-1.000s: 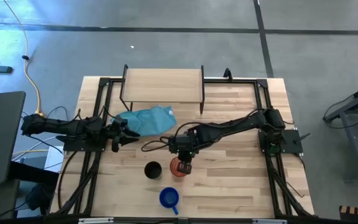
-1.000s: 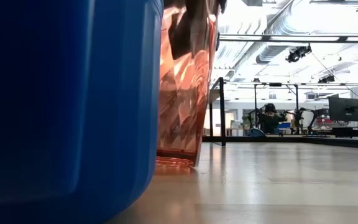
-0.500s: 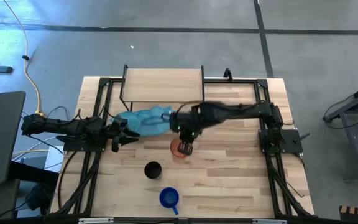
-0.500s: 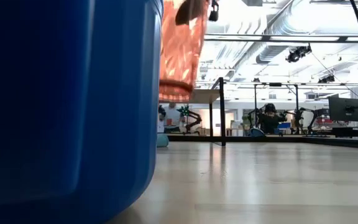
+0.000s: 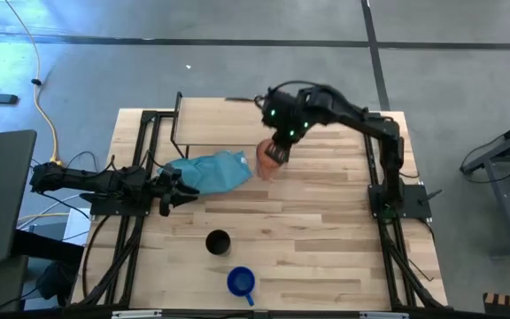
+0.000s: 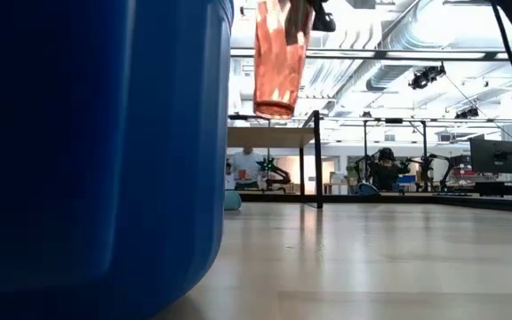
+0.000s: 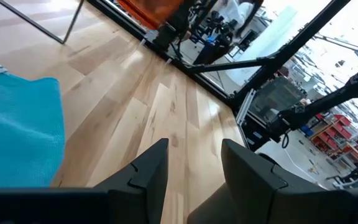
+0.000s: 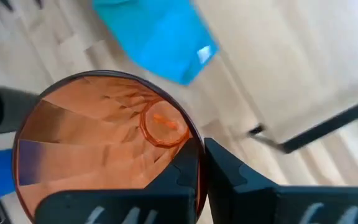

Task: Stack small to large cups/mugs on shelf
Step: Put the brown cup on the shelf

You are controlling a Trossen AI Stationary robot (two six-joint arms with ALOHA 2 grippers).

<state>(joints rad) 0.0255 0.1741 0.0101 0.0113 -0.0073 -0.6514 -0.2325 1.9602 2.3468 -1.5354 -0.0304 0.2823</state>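
My right gripper (image 5: 277,149) is shut on the translucent red-orange tumbler (image 5: 266,160), held high in the air just in front of the shelf's (image 5: 231,120) near right corner. The low view shows the tumbler (image 6: 278,58) upright and above the shelf top (image 6: 269,136). The black cup (image 5: 218,241) and the blue mug (image 5: 241,282) stand on their bases on the table near its front edge. The mug (image 6: 96,151) fills the left of the low view. My left gripper (image 5: 182,193) is open and empty at the table's left, beside the teal cloth (image 5: 211,170). My right gripper holds the tumbler by its rim (image 8: 199,149), one finger (image 8: 182,177) inside the tumbler and one finger (image 8: 241,180) outside its wall. The fingers come from above, pointing down. The tumbler hangs upright below them, mouth up, clear of the table and the shelf.
The teal cloth lies crumpled on the table in front of the shelf, left of the tumbler. The shelf's thin black legs (image 5: 288,146) stand close to the tumbler. Black frame rails (image 5: 140,204) run along the table's left and right sides.
My right gripper has lifted the tumbler off the table near the black cup and carried it up and toward the far edge, to the shelf's near right corner. The tumbler has stayed upright and is now clear of the table.
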